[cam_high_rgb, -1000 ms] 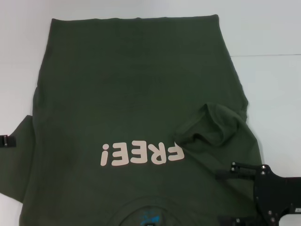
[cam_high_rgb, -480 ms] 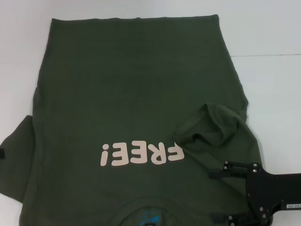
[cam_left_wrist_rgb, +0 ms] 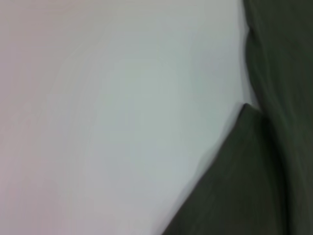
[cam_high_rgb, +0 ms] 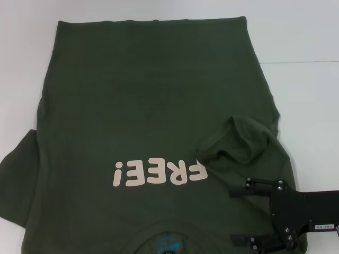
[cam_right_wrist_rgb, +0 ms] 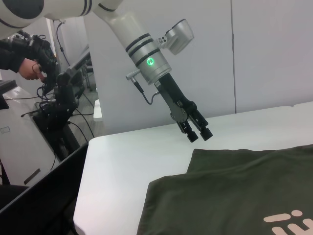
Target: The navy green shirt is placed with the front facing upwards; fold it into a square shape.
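Folding risk at the bunched right sleeve

Lying front-up on the white surface (cam_high_rgb: 307,42), the navy green shirt (cam_high_rgb: 148,106) is being shown spread wide, its pale "FREE!" lettering (cam_high_rgb: 159,173) reading upside down toward the robot. The shirt's right sleeve (cam_high_rgb: 238,140) is being seen heaped in a loose, open-mouthed bunch over the body instead of lying flat. The right tool (cam_high_rgb: 237,218) is being held just beside that bunch, low over the cloth, its two fingers parted with nothing between them. The left tool (cam_right_wrist_rgb: 198,132) is being held above the surface past the shirt's left sleeve, empty; its fingertips are sitting apart, but how far it is open cannot be told.

Several risks are being judged here. If the bunch is being gripped through more than one layer, the body cloth could be dragged along and the lettering wrinkled. If only a thin edge is being pinched, the sleeve may be slipping free mid-fold. With the left side unheld, the whole shirt could be pulled askew, spoiling a square result.
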Available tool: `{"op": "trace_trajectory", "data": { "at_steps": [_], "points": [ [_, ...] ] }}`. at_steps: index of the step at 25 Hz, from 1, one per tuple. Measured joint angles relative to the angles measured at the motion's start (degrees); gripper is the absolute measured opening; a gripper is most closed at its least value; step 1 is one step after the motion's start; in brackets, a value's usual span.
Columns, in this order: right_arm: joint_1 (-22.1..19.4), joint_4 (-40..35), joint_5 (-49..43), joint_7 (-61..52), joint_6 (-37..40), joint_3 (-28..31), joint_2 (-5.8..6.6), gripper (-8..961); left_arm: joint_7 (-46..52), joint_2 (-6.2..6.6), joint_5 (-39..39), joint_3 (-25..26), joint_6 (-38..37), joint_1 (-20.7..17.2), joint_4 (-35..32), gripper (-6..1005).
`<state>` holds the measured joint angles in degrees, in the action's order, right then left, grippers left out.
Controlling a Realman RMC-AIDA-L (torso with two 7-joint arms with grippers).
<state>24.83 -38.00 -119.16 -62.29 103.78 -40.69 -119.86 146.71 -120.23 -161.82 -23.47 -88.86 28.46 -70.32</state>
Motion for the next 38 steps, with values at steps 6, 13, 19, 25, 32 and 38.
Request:
{"op": "trace_trajectory", "data": {
  "at_steps": [6,13,19,25,32,38],
  "points": [
    [0.53,0.22,-0.18,-0.71,-0.43,0.00,0.07,947,0.02,0.00,-0.23,-0.16,1.97,0.02,1.91,932],
    [0.80,0.21,-0.28,-1.12,-0.76,0.00,0.08,947,0.05,0.00,-0.62,-1.33,3.64,0.02,2.85,933],
    [1.18,0.21,-0.30,-1.33,-1.52,0.00,0.07,947,0.07,0.06,-1.72,-1.41,4.54,0.07,2.90,933],
    [1.58,0.21,-0.37,-1.61,-1.95,0.00,0.08,946,0.06,0.08,-1.76,-1.59,5.28,0.09,3.46,933],
    [1.98,0.24,-0.53,-2.22,-2.31,0.00,0.07,946,0.04,0.08,-1.78,-2.18,6.14,0.00,3.52,932],
    [2.03,0.29,-0.54,-2.22,-2.73,0.00,0.07,946,-0.06,0.06,-1.84,-2.27,6.29,0.00,4.58,932]
  ]
}}
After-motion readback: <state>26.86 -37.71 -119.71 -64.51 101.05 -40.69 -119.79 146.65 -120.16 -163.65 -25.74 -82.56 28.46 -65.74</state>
